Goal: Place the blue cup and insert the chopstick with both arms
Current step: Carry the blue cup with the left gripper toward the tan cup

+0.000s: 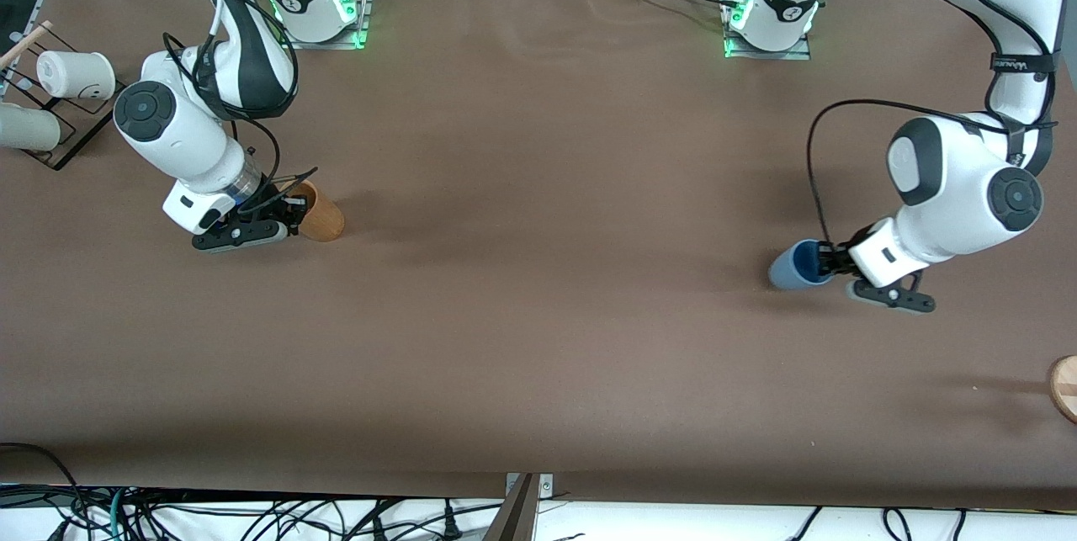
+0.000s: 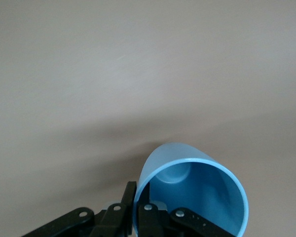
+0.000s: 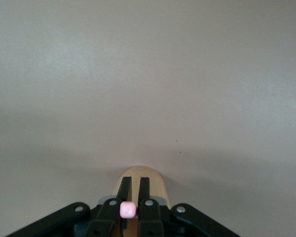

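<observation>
- The left end effector (image 1: pixel 829 265) is toward the left arm's end of the brown desk (image 1: pixel 538 289), clenched on the rim of the blue cup (image 1: pixel 795 265).
- In the left wrist view, one finger (image 2: pixel 149 217) of the left end effector (image 2: pixel 136 210) sits inside the blue cup (image 2: pixel 197 192) and the other outside, pinching its wall.
- The blue cup is tilted, its open mouth turned toward the left end effector; whether its base touches the desk cannot be told.
- The right end effector (image 1: pixel 290 206) is toward the right arm's end of the desk, at the mouth of a tan wooden cup (image 1: pixel 321 214).
- In the right wrist view, the right end effector (image 3: pixel 130 195) is closing on the chopstick (image 3: pixel 128 210), whose pale pink end shows between the fingers (image 3: pixel 143 190).
- The tan wooden cup (image 3: pixel 143 185) lies directly under those fingers, and the chopstick cannot be made out in the front view.
- White cups (image 1: pixel 77 74) rest on a black rack (image 1: pixel 67 137) at the edge of the desk at the right arm's end.
- A round wooden piece (image 1: pixel 1064 385) sits at the desk's edge at the left arm's end, nearer the front camera than the blue cup.
</observation>
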Controlling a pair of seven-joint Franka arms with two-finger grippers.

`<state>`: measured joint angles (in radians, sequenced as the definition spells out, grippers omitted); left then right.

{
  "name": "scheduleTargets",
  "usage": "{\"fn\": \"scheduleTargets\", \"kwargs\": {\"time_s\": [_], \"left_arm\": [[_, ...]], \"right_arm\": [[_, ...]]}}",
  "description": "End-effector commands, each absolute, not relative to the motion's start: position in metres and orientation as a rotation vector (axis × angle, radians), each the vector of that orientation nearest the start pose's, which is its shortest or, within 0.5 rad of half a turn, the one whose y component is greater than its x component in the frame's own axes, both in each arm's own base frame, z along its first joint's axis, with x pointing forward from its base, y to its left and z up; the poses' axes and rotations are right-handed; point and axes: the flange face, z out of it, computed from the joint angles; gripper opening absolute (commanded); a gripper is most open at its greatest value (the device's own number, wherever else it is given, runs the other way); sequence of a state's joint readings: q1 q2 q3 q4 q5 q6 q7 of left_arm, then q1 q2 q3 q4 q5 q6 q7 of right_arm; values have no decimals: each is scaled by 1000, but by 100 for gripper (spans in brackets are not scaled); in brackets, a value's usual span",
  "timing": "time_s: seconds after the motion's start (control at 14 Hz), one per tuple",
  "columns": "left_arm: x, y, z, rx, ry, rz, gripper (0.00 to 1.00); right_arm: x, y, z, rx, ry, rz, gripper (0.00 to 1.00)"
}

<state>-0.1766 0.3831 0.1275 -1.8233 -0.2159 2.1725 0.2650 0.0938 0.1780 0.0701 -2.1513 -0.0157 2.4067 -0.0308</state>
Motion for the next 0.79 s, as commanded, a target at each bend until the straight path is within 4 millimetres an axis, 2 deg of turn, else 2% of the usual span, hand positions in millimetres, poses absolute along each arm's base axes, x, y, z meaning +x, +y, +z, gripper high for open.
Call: {"fn": "scheduleTargets", "kwargs": {"time_s": [0.0,0.14,0.21,0.36,0.5,0.57,0.71], "left_arm": [[637,-140,342,-3296,242,26,0],[623,-236,355,-3297,258,4,0],[616,-276,359,-3302,246,-5,0],[599,-343,357,-3304,243,-4,0],[579,-399,340,-3288,273,14,0],[570,-420,329,-3278,276,28,0],[554,-451,303,-3246,338,59,0]], "right_arm": [[555,90,331,-3119,-369,-129,0],[555,87,335,-3119,-379,-131,0],[556,86,336,-3119,-376,-136,0],[561,87,349,-3113,-421,-177,0],[563,79,370,-3113,-414,-237,0],[561,79,378,-3113,-423,-244,0],[562,79,412,-3115,-417,-230,0]]}}
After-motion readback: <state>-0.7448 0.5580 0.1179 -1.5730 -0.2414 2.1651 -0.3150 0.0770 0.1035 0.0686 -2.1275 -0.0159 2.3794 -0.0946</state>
